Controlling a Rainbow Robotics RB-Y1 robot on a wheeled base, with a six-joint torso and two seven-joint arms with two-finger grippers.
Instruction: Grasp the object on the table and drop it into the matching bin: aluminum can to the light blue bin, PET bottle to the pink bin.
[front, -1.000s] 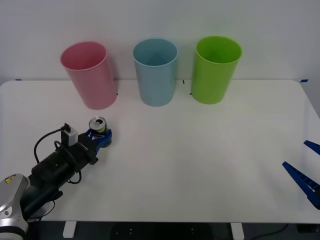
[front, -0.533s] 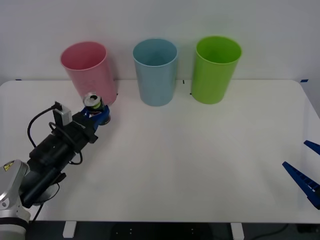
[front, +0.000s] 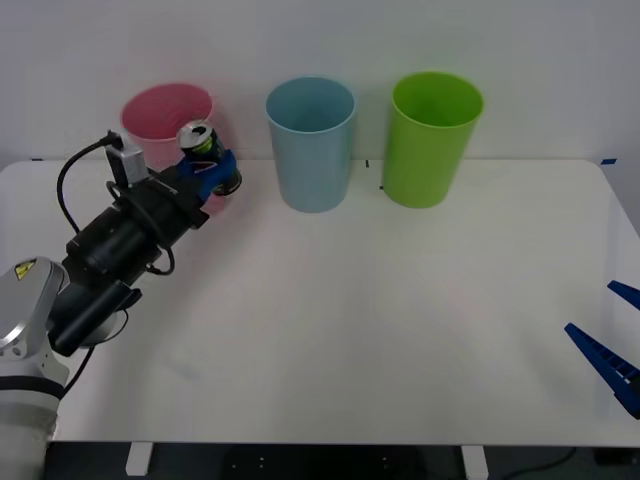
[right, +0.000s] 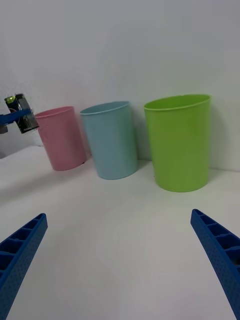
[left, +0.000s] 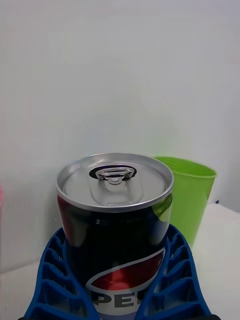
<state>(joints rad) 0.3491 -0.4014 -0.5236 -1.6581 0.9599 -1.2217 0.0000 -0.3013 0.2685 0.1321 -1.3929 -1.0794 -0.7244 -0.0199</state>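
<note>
1. The left claw (front: 212, 172) grips the aluminum can (front: 200, 143) in the air, covering part of the pink bin (front: 160, 115).
2. The left wrist view shows its pull-tab top and the label's cut-off lower part.
3. The right claw (right: 120, 260) rests wide open, high over the counter (front: 400, 320), the light blue bin (right: 110, 140) far ahead of it.

Green bin (front: 434, 138) – tall plastic cup shape, round rim, upright at the far edge, rightmost in the row of three. White wall (front: 540, 60) behind – plain, no marks.
</note>
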